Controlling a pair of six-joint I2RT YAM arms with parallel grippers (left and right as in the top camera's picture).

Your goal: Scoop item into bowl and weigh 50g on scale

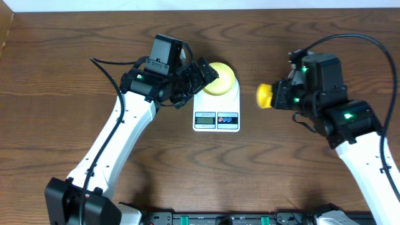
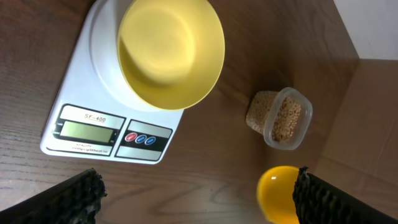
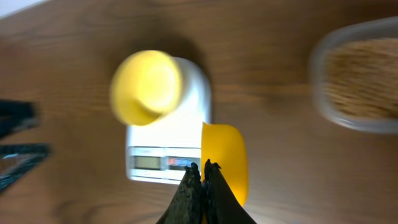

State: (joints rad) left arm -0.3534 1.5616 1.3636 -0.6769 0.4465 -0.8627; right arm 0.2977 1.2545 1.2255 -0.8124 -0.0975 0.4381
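The pale-yellow bowl (image 1: pixel 220 77) stands on the white scale (image 1: pixel 217 117) and looks empty in the left wrist view (image 2: pixel 169 50). The scale (image 2: pixel 81 81) has a grey display with no readable number. My left gripper (image 1: pixel 203 76) is open and empty, just left of the bowl. Its fingers are spread wide in the left wrist view (image 2: pixel 199 196). My right gripper (image 3: pixel 203 169) is shut on a small yellow scoop (image 3: pixel 225 158) (image 1: pixel 265 95), held right of the scale. The tan beans (image 2: pixel 287 119) fill a clear tub (image 3: pixel 367 78), hidden under the right arm in the overhead view.
A brown board (image 2: pixel 373 99) stands beyond the tub in the left wrist view. The table's far edge (image 1: pixel 200 9) runs along the top of the overhead view. Both arm bases sit at the front edge.
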